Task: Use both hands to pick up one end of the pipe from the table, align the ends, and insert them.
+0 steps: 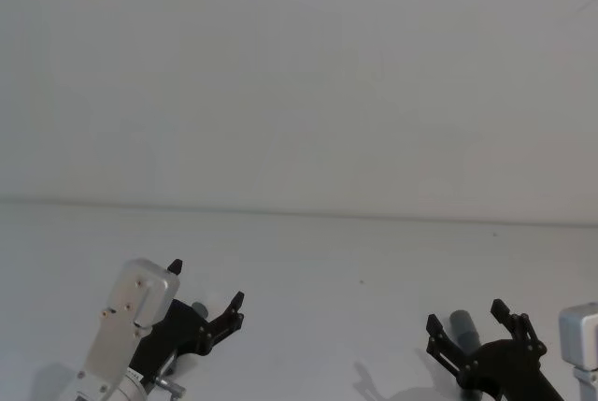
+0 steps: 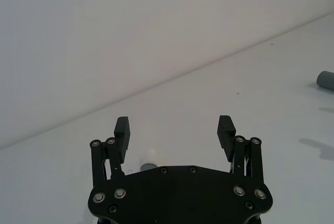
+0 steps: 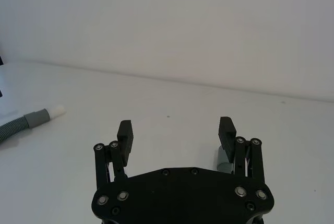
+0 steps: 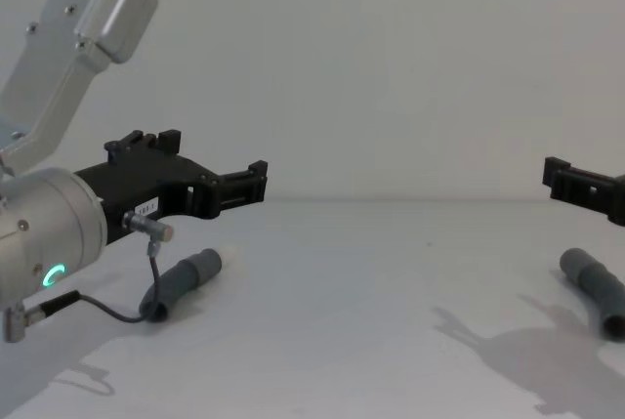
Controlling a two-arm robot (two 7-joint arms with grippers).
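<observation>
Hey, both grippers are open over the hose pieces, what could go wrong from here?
The thin black cable behind the left gripper droops right by the white-tipped hose piece; it might snag in the grasp. The socket piece below the right gripper is round, so it could roll away when pinched.

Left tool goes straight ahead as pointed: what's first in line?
Nothing close. The left tool, open, sits above the hose piece and aims over bare table toward the wall; path looks free, depth unclear.

A grey-cuffed, white-tipped ribbed hose piece [image 4: 190, 277] lies lower left on the white worktop [image 4: 342, 336]. A grey socket-cuffed hose piece [image 4: 598, 294] lies lower right, well apart.
</observation>
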